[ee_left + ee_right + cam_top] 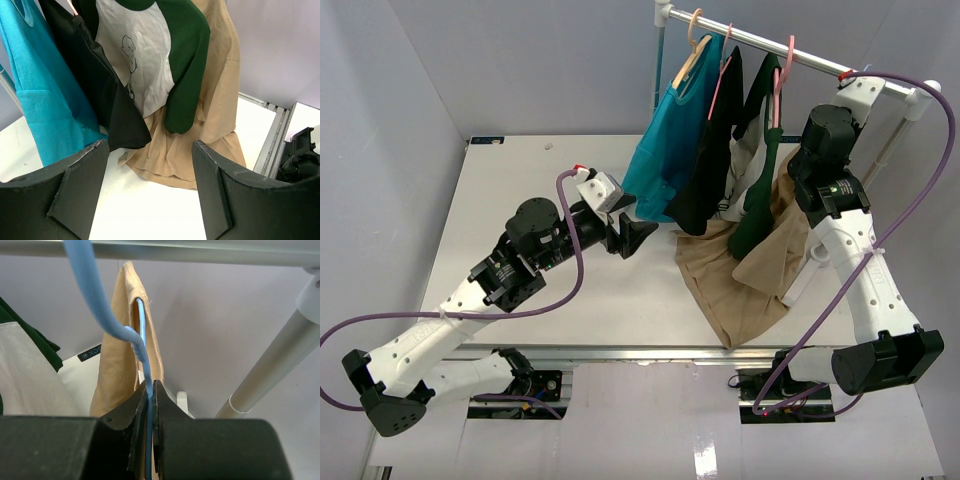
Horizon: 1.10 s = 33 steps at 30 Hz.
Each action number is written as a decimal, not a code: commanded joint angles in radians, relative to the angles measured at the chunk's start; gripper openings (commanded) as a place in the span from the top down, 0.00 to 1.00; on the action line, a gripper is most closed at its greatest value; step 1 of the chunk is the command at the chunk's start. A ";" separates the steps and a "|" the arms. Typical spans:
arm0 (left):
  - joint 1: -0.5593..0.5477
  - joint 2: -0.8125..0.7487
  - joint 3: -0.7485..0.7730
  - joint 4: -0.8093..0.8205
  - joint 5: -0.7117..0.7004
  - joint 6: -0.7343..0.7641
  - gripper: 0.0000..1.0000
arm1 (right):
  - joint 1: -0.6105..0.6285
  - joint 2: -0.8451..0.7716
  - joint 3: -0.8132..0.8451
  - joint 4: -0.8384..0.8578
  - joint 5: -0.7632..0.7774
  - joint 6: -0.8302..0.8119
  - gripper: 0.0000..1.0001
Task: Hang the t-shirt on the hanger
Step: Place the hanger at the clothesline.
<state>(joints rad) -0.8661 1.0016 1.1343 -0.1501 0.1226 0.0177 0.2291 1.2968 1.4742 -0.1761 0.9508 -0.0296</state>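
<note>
Up at the right end of the rail [200, 251], right gripper [150, 390] pinched fully closed on the thin blue wire of the hanger [100, 315], hook curving up across it. T-shirt [730, 285] draped on that hanger, upper part hoisted, lower part pooled on the table [540, 180]. Beside it on the same rail, green-and-white shirt [150, 60], black garment [95, 85], teal shirt [40, 100]. Left gripper [150, 145] high over the table, jaws wide apart, holding nothing.
</note>
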 commanded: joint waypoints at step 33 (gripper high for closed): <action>-0.023 -0.105 -0.025 0.012 0.042 -0.027 0.21 | 0.051 0.050 0.073 0.072 0.208 -0.015 0.78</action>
<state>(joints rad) -0.8821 0.9346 1.1185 -0.1499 0.1581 -0.0124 0.2590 1.3251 1.4686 -0.1733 1.0752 -0.0019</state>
